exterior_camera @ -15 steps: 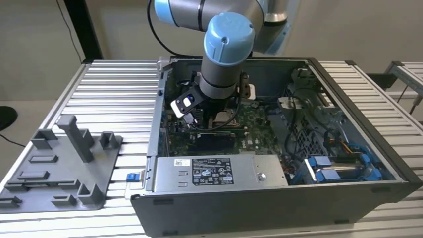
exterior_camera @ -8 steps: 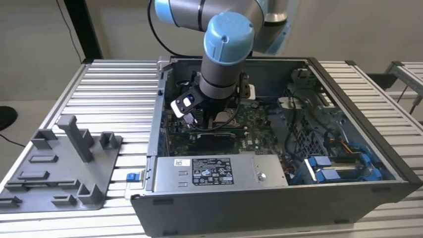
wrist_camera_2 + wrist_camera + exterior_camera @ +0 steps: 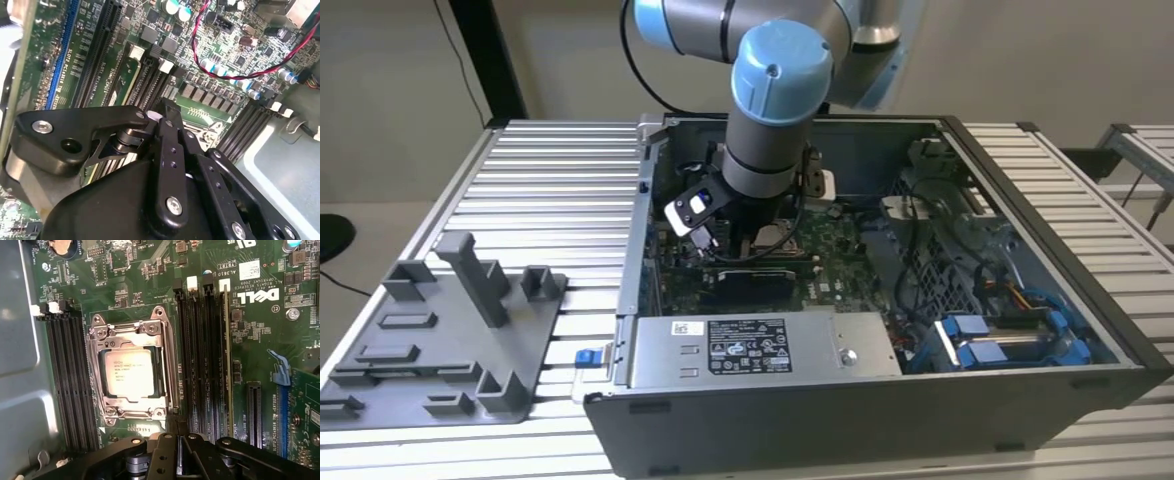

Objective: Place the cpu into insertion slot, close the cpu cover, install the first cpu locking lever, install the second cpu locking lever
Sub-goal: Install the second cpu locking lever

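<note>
CPU [image 3: 131, 373]: small flat square chip with a silver-grey metal top, seated face up in the socket and lying level.
Insertion slot [image 3: 100, 320]: small square socket with a silvery metal rim, set in the green circuit board [image 3: 250, 330] between two banks of long black memory slots [image 3: 197, 355].
CPU cover [image 3: 162, 365]: thin silvery square metal frame with a large square window, folded down flat over the chip so the chip's top shows through the window.
Locking levers: a thin metal rod [image 3: 89, 370] runs along one side of the cover and a second one [image 3: 173, 375] along the opposite side; whether they are hooked in I cannot tell.
Gripper [image 3: 178, 432]: black two-fingered pincer, fingers pressed together with nothing between them. In the first wrist view it sits just beside one edge of the socket; contact with the board cannot be judged. In the second wrist view its tips [image 3: 166, 107] point at the memory slots.
Arm [image 3: 781, 70]: grey and light-blue robot arm reaching straight down into the open grey computer case [image 3: 854, 420].
Surroundings: the case rests on a ribbed aluminium table [image 3: 547, 190]; a grey plastic fixture tray [image 3: 440, 350] lies on the exterior view's left.
</note>
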{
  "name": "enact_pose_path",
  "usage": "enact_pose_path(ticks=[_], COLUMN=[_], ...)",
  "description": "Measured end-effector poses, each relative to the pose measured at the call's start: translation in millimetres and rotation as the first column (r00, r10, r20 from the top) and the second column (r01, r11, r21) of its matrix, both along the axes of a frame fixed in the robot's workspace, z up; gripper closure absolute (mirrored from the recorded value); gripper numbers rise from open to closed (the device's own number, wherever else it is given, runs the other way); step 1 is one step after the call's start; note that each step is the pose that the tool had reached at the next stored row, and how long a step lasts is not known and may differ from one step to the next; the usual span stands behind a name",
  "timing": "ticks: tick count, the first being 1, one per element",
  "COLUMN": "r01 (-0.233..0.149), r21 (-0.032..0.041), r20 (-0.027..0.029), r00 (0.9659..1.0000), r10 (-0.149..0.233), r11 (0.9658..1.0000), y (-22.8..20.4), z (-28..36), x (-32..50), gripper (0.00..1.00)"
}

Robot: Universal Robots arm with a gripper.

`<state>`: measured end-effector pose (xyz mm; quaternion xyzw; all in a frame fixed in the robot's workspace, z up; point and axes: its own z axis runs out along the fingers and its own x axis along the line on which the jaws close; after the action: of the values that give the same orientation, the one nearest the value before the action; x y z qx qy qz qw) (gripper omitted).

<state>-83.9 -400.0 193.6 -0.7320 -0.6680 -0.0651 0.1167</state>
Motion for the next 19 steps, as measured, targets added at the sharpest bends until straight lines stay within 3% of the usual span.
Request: enact_pose_path(ticks=[4,19], r01=[0.000,0.000], r21=[-0.0019,-0.0001], r20=[-0.0009,-0.0010], r00=[1.0000,1.0000], r10=[0.000,0.000], r11=[1.0000,1.0000], y=[1.6,3.3], z=[2.2,35.0], x=[-0.2,-0.1], gripper=[1.00,1.00])
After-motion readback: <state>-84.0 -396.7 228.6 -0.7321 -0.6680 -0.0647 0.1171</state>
